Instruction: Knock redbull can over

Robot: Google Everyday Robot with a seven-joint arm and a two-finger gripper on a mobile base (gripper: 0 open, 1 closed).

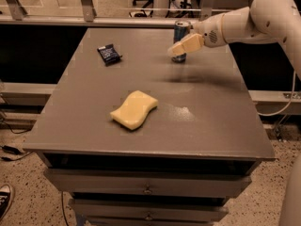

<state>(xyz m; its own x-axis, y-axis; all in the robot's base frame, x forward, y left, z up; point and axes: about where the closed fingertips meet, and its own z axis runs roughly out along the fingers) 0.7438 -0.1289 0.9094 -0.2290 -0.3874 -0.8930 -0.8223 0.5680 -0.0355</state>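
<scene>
The redbull can (180, 32) stands upright near the far edge of the grey table (207, 112), right of centre. It is slim, blue and silver with a silver top. My gripper (181, 47) comes in from the right on a white arm and sits in front of the can's lower half, touching or just short of it. Its cream fingers cover part of the can.
A flat dark blue snack packet (109, 54) lies at the far left of the table. A yellow sponge (134, 109) lies near the middle front. A rail and metal posts run behind the table's far edge. Drawers sit under the front edge.
</scene>
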